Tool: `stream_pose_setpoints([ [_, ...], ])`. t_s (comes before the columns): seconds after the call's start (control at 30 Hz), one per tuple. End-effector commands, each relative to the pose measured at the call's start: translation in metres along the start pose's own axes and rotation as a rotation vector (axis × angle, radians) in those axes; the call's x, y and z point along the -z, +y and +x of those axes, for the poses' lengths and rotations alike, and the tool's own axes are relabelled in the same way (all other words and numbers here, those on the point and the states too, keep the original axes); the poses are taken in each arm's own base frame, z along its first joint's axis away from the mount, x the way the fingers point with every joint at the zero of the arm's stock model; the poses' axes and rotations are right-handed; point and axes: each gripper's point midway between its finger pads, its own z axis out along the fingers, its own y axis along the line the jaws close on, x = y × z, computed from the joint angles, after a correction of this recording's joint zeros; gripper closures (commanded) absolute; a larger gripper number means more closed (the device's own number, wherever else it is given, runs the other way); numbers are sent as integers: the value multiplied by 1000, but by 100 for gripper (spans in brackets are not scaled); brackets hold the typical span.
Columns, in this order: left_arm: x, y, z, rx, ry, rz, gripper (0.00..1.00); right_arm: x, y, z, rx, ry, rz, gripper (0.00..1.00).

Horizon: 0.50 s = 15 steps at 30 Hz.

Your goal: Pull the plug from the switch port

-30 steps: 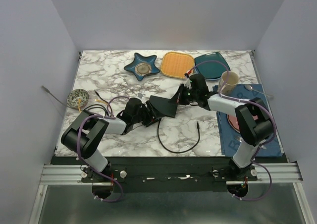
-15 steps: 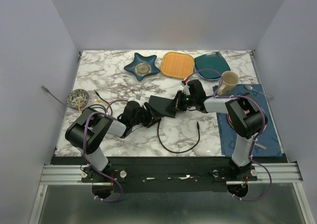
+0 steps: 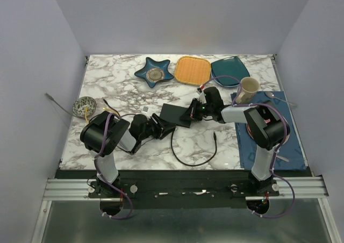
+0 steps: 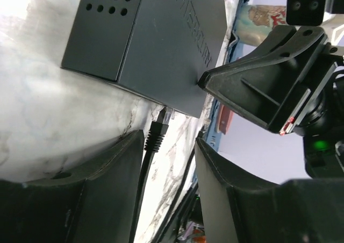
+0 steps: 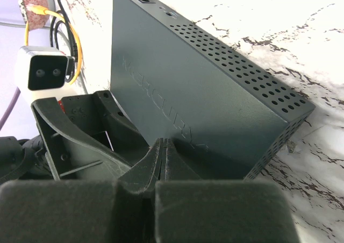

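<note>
The switch (image 3: 177, 114) is a flat black box lying mid-table, with vent holes in its side (image 4: 110, 9). A black plug (image 4: 157, 131) with a clear tip meets its near edge, and the black cable (image 3: 191, 159) loops away toward the front. My left gripper (image 4: 167, 137) is open and straddles the plug, which lies close to the left finger (image 4: 107, 168) and well apart from the other. My right gripper (image 5: 164, 144) is shut and empty, its tips pressed on the switch's top face (image 5: 204, 92). From above it shows at the switch's right end (image 3: 192, 113).
A star-shaped dish (image 3: 153, 73), an orange plate (image 3: 192, 70) and a teal plate (image 3: 229, 71) line the back. A cup (image 3: 248, 88) stands by a blue mat (image 3: 269, 133) on the right. A small bowl (image 3: 84, 106) and yellow wires (image 3: 109, 110) lie at the left.
My left fingers have narrowed around the plug and the left arm has folded in closer. The right gripper shifted slightly left and came down onto the switch, which lies flat as before.
</note>
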Motion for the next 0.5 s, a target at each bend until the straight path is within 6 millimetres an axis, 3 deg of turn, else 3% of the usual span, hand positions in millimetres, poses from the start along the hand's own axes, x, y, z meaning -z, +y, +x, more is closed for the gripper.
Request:
stream_pose_setpoints([
  [0.0,-1,-4,1,21,9,44,43,-4,-32,22,-41,46,90,99],
  [0.17,-5,-2,-1,24,5,31,44,-5,-32,21,-36,46,89,99],
  [0.47,-10,8,-4,34,-3,-29,57,-5,-35,22,-35,42,99,99],
])
